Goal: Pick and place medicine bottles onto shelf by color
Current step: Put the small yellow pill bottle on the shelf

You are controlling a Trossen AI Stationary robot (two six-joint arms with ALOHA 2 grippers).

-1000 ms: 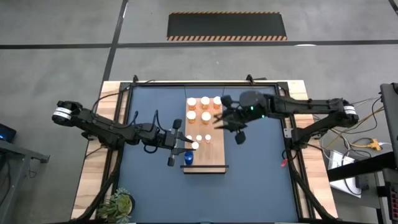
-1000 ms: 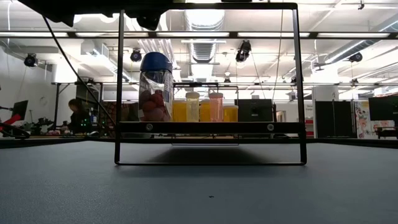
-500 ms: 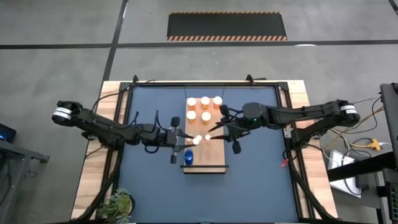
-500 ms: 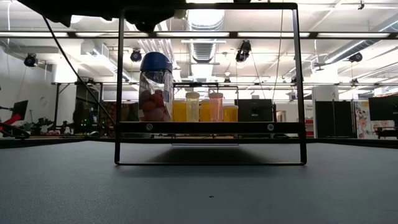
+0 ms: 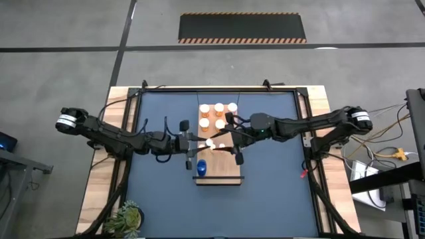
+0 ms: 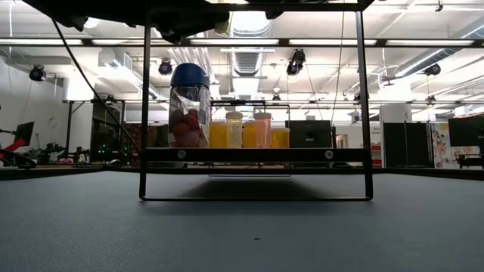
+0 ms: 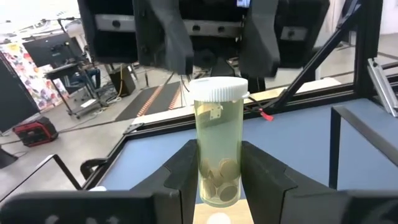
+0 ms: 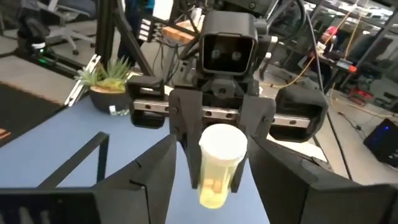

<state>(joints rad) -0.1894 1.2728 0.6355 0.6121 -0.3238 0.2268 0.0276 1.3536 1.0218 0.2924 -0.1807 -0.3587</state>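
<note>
A small pale-yellow medicine bottle with a white cap [image 5: 210,142] is held upright above the wooden shelf [image 5: 229,169] by my left gripper [image 5: 201,144], which is shut on it. My right gripper [image 5: 226,141] is open. It faces the left one, with a finger on each side of the bottle's cap end [image 8: 222,144], and I see no touch. Several orange bottles [image 5: 218,108] stand on the shelf's far end. A blue bottle [image 5: 201,167] stands on its near end and also shows in the low view [image 6: 189,106]. My left gripper pinches the lower half of the bottle's body [image 7: 219,177] between its two fingers. They come level from the table's left. The bottle stands upright in the hold with its cap [image 7: 219,89] up, lifted clear of the shelf.
The shelf is a raised board on a thin black frame [image 6: 144,113] in the middle of the dark blue table [image 5: 159,199]. A green plant [image 5: 126,218] stands at the near left corner. Another white cap [image 7: 217,219] shows on the shelf under the held bottle.
My right gripper has moved from beside the shelf's far right toward the table's left, coming up to the held bottle. My left gripper has carried the bottle a little toward the far edge, away from the blue bottle, still upright.
</note>
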